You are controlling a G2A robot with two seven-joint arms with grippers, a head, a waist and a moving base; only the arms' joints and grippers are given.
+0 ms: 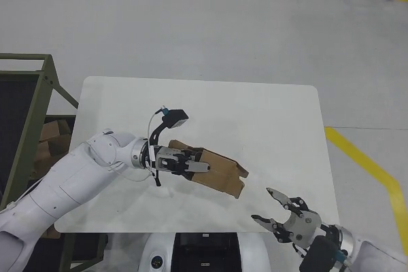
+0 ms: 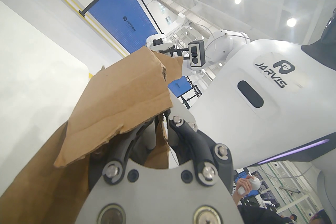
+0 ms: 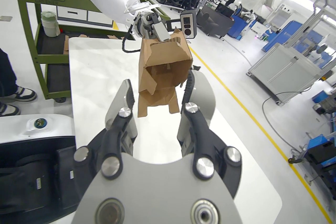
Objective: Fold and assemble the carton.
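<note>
Seen from the top, the left end effector (image 1: 198, 166) is clenched on one end of the brown carton (image 1: 224, 175) over the white surface (image 1: 258, 115), the right end effector (image 1: 262, 204) released near the front edge; the left wrist view shows cardboard pinched in its grip; the right wrist view shows the carton's open end facing it, apart

I steer by the white table (image 1: 272, 109). A green cart (image 1: 49, 68) stands just beside its left edge, with brown cardboard scraps (image 1: 54, 136) and a stack of pale tubs (image 3: 49, 22) on its shelves. A yellow floor line (image 1: 367, 163) runs past its right side.
</note>
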